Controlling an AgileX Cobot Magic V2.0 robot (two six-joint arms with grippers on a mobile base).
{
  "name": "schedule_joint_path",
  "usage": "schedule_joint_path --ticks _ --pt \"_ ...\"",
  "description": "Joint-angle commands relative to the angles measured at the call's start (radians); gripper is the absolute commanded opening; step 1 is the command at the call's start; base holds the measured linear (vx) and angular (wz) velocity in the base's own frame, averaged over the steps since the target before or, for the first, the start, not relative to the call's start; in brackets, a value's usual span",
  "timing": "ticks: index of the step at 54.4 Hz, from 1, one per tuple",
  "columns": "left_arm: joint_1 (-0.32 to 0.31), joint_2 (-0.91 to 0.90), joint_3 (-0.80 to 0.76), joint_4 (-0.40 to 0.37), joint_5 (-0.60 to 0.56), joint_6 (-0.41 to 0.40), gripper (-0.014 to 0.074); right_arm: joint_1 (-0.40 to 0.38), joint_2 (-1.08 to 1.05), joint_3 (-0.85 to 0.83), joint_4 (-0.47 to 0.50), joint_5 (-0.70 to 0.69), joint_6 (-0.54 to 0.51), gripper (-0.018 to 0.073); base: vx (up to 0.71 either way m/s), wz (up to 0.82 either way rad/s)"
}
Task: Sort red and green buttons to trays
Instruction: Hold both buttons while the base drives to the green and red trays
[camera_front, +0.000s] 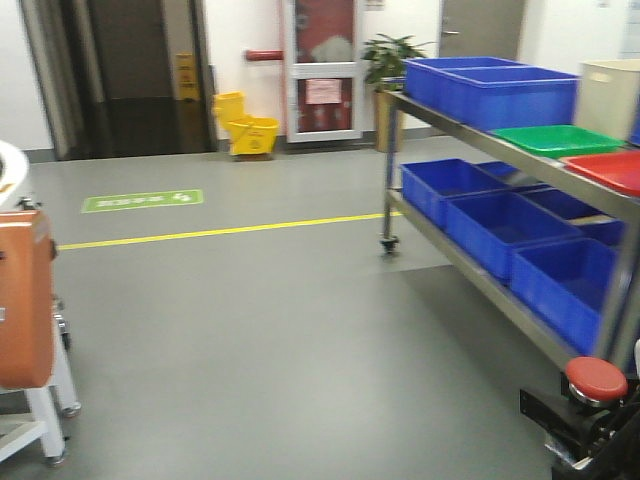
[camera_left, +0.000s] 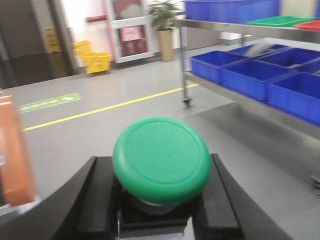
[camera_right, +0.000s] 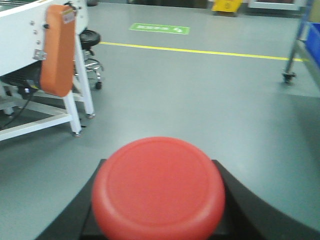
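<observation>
- Rack (camera_front: 389, 170): at 2 o'clock in the front view, top shelf bearing both trays.
- Green tray (camera_front: 555, 138), red tray (camera_front: 612, 168): side by side, well apart from both grippers; red likely nearer the right arm.
- Left gripper (camera_left: 159, 212): pinching the green button (camera_left: 161, 159), trays at 1 o'clock.
- Right gripper (camera_right: 160, 215): pinching the red button (camera_right: 158, 185), cap up.

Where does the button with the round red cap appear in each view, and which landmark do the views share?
Front view: the round red-capped push button sits in the lower right corner.
Left wrist view: not in it; only the green-capped push button shows.
Right wrist view: this button fills the bottom centre.
Shared landmark: the yellow floor line.
</observation>
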Motion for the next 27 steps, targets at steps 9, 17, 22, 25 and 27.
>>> schedule_joint_path --ticks 9,17,22,25,27 --pt "-0.004 0.004 -0.029 -0.008 -0.076 -0.008 -0.0003 -0.003 -0.013 -0.034 -0.005 0.02 -0.001 0.0002 0.36 0.4" --pt "-0.004 0.004 -0.029 -0.008 -0.076 -0.008 -0.0003 -0.003 -0.013 -0.034 -0.005 0.025 -0.001 0.0002 0.45 0.12" --pt "-0.004 0.004 -0.029 -0.008 -0.076 -0.008 -0.0003 -0.003 -0.013 -0.034 -0.005 0.022 -0.001 0.0002 0.51 -0.02" --pt "-0.004 0.004 -0.029 -0.008 -0.076 -0.008 -0.0003 -0.003 -0.013 -0.034 -0.005 0.022 -0.001 0.0002 0.54 -0.07" --pt "-0.004 0.004 -0.029 -0.008 -0.076 -0.008 -0.0003 -0.003 -0.013 -0.034 -0.005 0.022 -0.001 0.0002 0.56 -0.08"
